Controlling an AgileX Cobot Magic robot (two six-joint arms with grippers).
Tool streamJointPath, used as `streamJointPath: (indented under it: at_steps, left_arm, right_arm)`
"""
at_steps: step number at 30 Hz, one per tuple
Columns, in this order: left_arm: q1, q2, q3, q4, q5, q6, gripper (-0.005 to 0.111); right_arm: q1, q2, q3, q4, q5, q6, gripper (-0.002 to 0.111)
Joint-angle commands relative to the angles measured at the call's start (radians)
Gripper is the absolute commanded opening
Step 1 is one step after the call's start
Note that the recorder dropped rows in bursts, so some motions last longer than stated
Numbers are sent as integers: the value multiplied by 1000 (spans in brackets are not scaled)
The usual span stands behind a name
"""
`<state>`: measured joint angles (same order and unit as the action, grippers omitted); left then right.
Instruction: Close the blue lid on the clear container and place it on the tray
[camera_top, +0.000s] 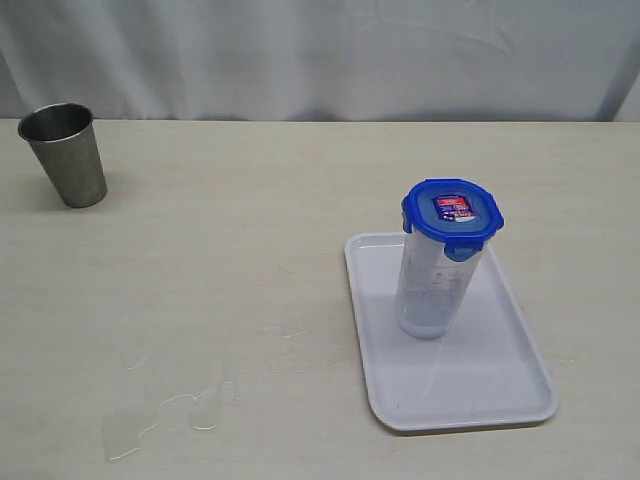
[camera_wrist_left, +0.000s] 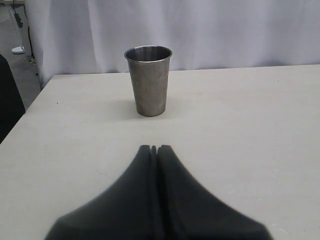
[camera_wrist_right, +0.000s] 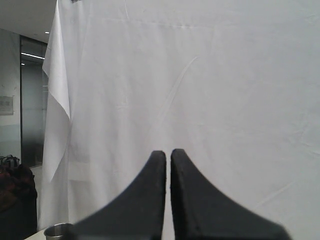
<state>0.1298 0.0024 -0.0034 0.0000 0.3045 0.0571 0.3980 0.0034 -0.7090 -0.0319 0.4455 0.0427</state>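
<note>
In the exterior view the clear container (camera_top: 432, 290) stands upright on the white tray (camera_top: 500, 390), right of the table's middle. The blue lid (camera_top: 452, 211) sits on top of it, sticker facing up. Neither arm shows in that view. The left gripper (camera_wrist_left: 155, 148) is shut and empty, low over the table and pointing at a metal cup. The right gripper (camera_wrist_right: 168, 152) is shut with only a thin slit between its fingers, holding nothing, and faces the white curtain. Container, lid and tray do not appear in either wrist view.
A metal cup (camera_top: 66, 154) stands at the table's far left corner, also seen as the cup (camera_wrist_left: 148, 80) ahead of the left gripper. A small puddle of clear liquid (camera_top: 170, 415) lies near the front left. A white curtain (camera_top: 320, 55) hangs behind the table.
</note>
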Motion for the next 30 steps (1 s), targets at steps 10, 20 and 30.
streamJointPath:
  at_steps: [10,20,30]
  left_arm:
    - [3,-2,3,0,-2,6,0]
    - [3,-2,3,0,-2,6,0]
    - [3,-2,3,0,-2,6,0]
  right_arm:
    - [1,-3,5,-6,0,-4,4]
    - [1,-3,5,-6,2,-4,4]
    - [-115,-3,66,-93,-73,-4,4]
